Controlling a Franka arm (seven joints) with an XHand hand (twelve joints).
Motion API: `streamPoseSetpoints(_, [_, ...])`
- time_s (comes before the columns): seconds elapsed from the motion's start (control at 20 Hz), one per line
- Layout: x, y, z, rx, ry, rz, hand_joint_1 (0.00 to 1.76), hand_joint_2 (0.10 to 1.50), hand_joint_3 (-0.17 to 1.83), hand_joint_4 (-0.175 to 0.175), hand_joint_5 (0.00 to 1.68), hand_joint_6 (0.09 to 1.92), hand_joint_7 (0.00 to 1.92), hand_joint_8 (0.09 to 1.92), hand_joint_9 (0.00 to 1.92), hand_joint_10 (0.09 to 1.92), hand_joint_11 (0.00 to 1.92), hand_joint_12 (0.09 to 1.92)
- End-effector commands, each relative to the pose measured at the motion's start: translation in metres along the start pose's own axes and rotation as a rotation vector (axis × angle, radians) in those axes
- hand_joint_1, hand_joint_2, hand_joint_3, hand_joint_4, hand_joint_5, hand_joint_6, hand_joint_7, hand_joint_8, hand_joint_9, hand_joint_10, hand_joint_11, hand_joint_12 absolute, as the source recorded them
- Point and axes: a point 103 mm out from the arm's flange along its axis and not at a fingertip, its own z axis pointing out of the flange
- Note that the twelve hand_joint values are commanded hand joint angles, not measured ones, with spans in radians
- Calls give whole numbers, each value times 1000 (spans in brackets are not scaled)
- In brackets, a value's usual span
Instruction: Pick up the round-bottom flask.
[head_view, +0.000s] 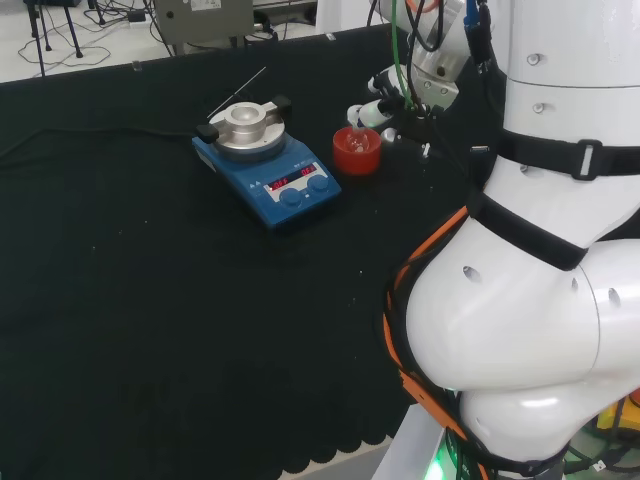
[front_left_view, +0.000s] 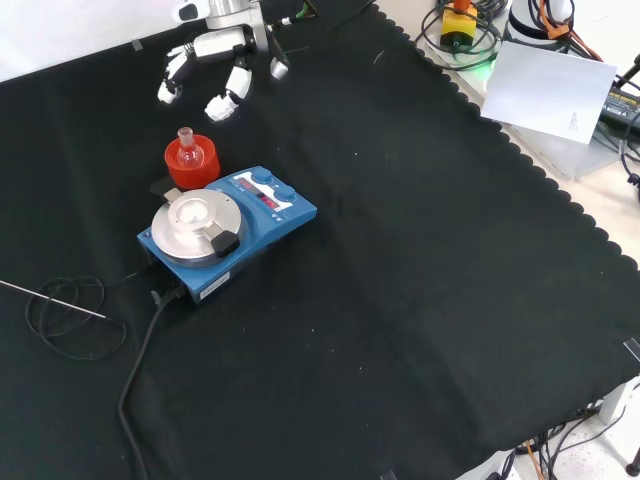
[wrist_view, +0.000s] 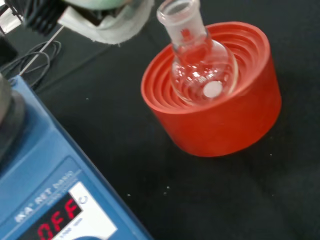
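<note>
Nothing grabbed yet: round-bottom flask (front_left_view: 186, 146) sits in its red stand (front_left_view: 192, 166), upper left of the front view, the hand (front_left_view: 222, 62) hovering above, fingers spread, empty.

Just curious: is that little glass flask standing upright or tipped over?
Upright: the flask sits in the red stand, neck pointing up, beside the blue hotplate.

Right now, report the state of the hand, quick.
Hand: open, fingers relaxed and spread, holding nothing. It hangs apart from the round-bottom flask, which sits in the red ribbed stand.
</note>
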Motion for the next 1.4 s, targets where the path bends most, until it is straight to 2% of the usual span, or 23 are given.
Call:
streamPoseSetpoints(0.05, [-7,6,13,-4,-13,16,937,562,675,-58,625,87,407,679,515,696,121,1346])
streamPoseSetpoints(0.35, [-10,10,30,2,-18,8,948,514,678,-54,632,87,406,678,520,696,133,1347])
streamPoseSetpoints(0.5, [-8,12,33,-11,-24,-4,955,505,676,-51,643,87,408,678,523,696,136,1347])
streamPoseSetpoints(0.6, [-7,14,35,4,-35,-10,978,498,672,-49,654,87,412,679,527,696,141,1347])
streamPoseSetpoints(1.0, [-6,23,43,-9,-26,-27,1070,484,697,-42,719,135,423,671,549,677,174,1333])
streamPoseSetpoints(1.1, [-6,25,45,-21,-26,-30,1082,480,723,-41,715,254,433,657,563,656,188,1328])
streamPoseSetpoints(1.25, [-6,28,45,-58,-18,-30,1092,480,750,-40,680,545,449,653,581,646,208,1328])
streamPoseSetpoints(1.4, [-6,31,45,-79,-12,-25,1099,486,761,-40,710,665,470,659,599,648,227,1329])
